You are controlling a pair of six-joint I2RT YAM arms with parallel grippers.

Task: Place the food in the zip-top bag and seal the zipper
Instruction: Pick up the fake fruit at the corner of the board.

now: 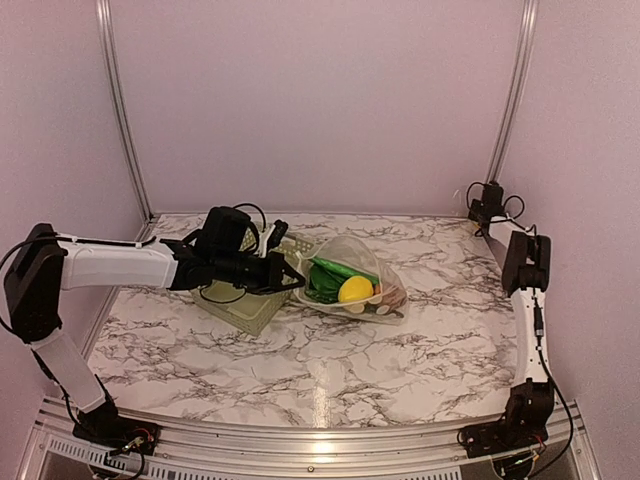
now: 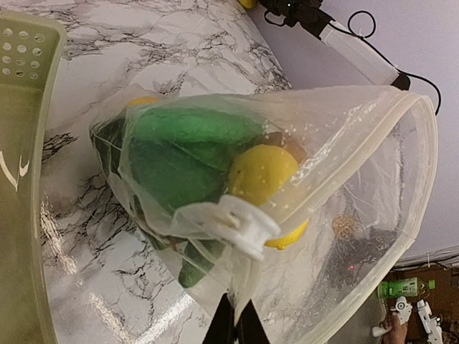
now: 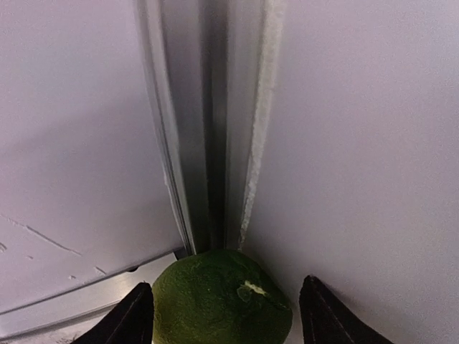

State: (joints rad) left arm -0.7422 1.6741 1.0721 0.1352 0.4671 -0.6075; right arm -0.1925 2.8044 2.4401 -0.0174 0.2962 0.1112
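Green round fruit [image 3: 221,297], counter's [image 1: 400,350] 1 o'clock corner, sits between wide right fingers [image 3: 138,319]: centre, close gently, lift. Bag [image 2: 344,143] rim pinched in left fingers [image 2: 224,328]; hold mouth open.

I see a clear bag [image 2: 344,143] with dark green vegetables [image 2: 186,154] and a yellow fruit [image 2: 262,175], a pale green basket [image 2: 21,179], and a grey-veined white marble table [image 1: 330,350].

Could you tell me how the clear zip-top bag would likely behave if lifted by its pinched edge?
Probably floppy: the zip-top bag is thin, creased film gathered where the left hand pinches it. Its mouth gapes open, so the yellow fruit and green vegetables might shift or spill if it tips.
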